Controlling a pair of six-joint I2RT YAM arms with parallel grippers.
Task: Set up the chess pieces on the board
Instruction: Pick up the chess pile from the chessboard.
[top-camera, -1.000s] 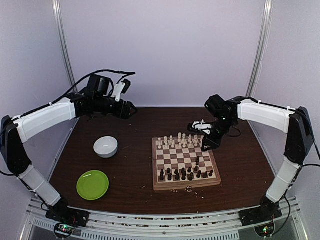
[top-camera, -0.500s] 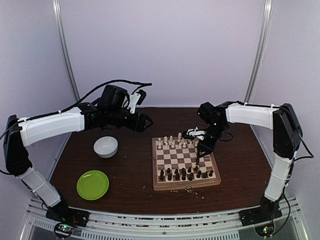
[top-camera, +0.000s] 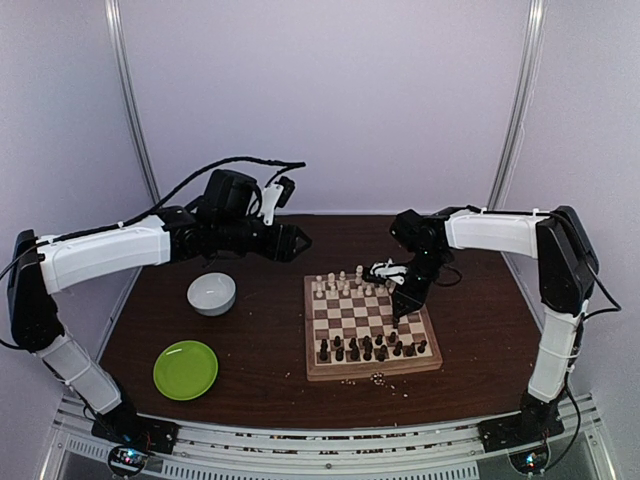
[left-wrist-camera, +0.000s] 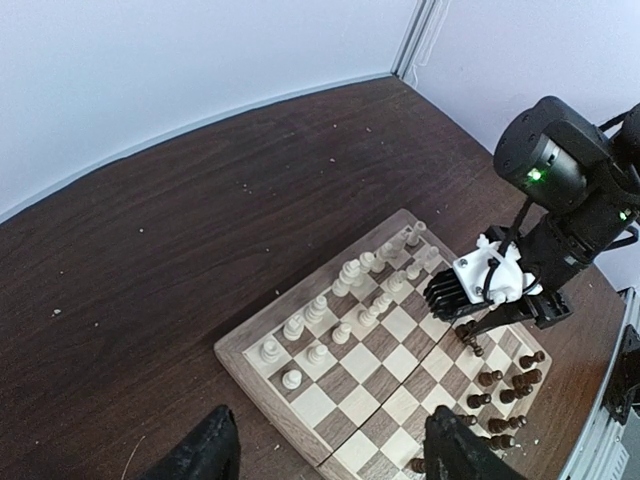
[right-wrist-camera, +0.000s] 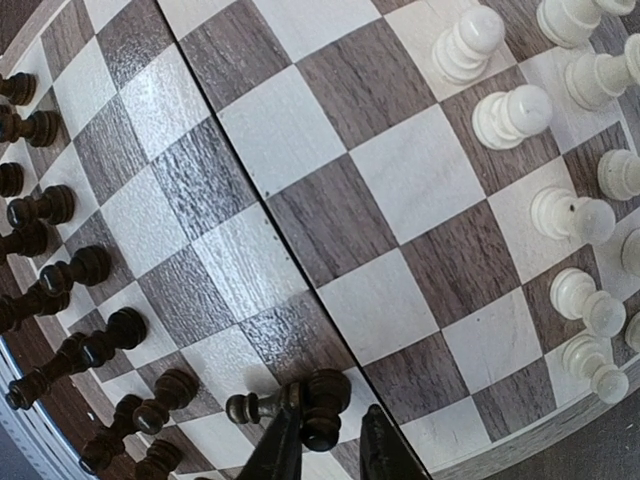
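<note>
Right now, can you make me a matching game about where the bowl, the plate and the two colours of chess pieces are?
Things:
1. white bowl
2. green plate
3. cream chess pieces
4. dark chess pieces

Places:
A. mostly on the near rows of the board
B. on the table, left of the board's far edge
C. on the board's far rows
D. on the table's near left part

Pairs: 1-B, 2-D, 3-C, 4-A

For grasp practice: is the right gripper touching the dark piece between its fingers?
Cannot tell: right wrist view shows one finger overlapping the dark piece, contact unclear.
</note>
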